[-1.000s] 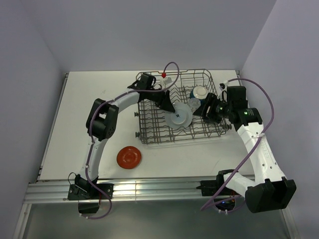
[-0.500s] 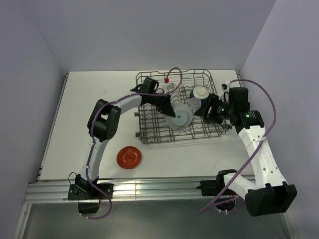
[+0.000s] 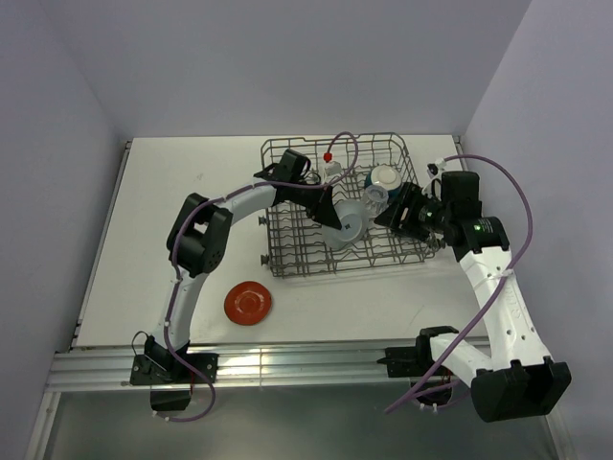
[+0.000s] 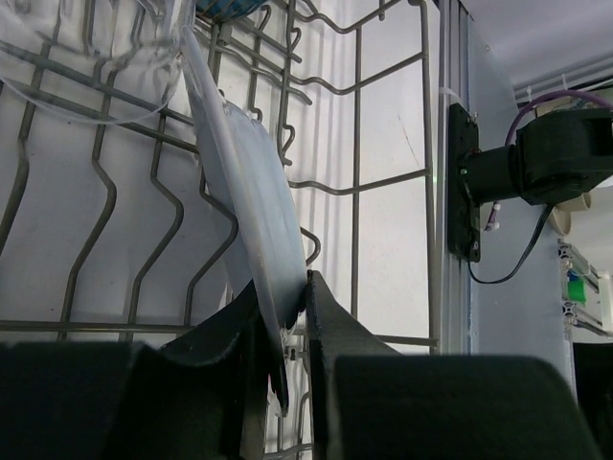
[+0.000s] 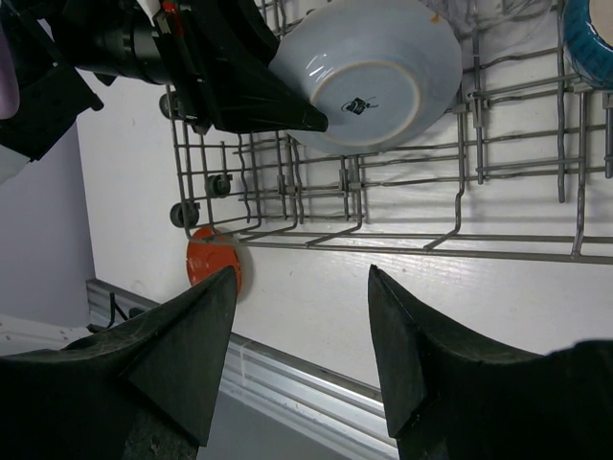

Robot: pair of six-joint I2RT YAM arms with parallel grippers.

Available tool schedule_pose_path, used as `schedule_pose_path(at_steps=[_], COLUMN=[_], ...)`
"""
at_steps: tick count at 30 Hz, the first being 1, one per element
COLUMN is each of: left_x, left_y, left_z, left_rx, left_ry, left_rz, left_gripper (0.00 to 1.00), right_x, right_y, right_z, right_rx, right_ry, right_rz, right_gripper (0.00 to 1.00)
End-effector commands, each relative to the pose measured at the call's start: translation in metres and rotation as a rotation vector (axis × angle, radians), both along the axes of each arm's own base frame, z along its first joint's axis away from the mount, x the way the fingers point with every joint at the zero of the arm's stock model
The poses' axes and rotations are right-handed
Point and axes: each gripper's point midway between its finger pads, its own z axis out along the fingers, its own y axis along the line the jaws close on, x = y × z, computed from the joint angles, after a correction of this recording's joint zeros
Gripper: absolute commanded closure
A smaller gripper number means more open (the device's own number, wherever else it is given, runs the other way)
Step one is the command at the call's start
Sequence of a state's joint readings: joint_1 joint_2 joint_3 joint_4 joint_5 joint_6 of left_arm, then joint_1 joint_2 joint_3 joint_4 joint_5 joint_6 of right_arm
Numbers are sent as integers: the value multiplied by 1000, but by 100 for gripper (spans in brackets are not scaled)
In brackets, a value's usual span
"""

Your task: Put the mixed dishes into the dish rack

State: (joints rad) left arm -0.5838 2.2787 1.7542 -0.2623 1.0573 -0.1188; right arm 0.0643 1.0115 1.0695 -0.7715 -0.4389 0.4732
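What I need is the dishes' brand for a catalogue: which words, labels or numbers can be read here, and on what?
No text is legible in any view.
Dark maker's stamp under the pale blue-grey plate in the dish rack: too small to read.
Small green label at the left wrist view's right edge: blurred, unreadable.
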Motion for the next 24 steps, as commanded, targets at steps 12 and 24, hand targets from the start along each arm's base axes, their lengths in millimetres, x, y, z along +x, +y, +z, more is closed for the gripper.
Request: schedule_pose_path(at_steps=[12, 24], left_x=[-28, -28], left_y=[14, 14], left_z=[22, 108], left_rx=[-9, -122], left_ry=[-111, -309], left_rz=[-145, -123], left_gripper=[100, 100], right_x=[-4, 3], right_y=[-5, -7], right_z=[-1, -1], right_rx=[-15, -27], right_ry=[-34, -28], right_rz=[6, 0], right_gripper=[36, 36])
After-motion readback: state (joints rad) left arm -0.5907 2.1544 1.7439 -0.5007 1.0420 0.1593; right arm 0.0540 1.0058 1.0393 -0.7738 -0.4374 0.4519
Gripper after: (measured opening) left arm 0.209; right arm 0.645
